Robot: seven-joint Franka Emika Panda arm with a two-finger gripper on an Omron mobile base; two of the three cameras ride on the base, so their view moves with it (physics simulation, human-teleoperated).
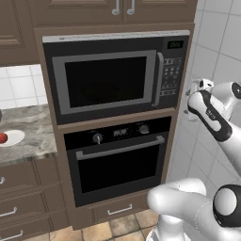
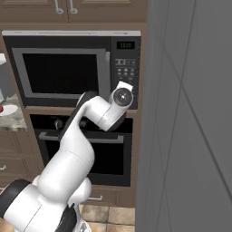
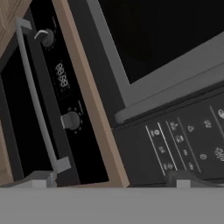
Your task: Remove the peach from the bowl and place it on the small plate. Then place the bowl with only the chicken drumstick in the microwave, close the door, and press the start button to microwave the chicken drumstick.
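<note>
The microwave (image 1: 115, 75) is built into the brown cabinet column, and its door (image 1: 106, 82) with the vertical silver handle (image 1: 159, 79) is shut. Behind the dark window nothing can be made out, so the bowl and the chicken drumstick are hidden. My gripper (image 1: 192, 92) hovers just right of the keypad panel (image 1: 172, 75) at its lower end, facing it. In the hand view the keypad (image 3: 183, 144) sits close ahead, and the gripper (image 3: 113, 177) is open with nothing between its fingers. Far left on the counter, the peach (image 1: 2, 138) rests on the small plate (image 1: 13, 138).
A black oven (image 1: 117, 160) with knobs and a horizontal handle sits directly under the microwave. A marble counter (image 1: 28, 129) over drawers runs to the left. A tiled wall (image 1: 212, 42) stands close on the right, hemming in the arm.
</note>
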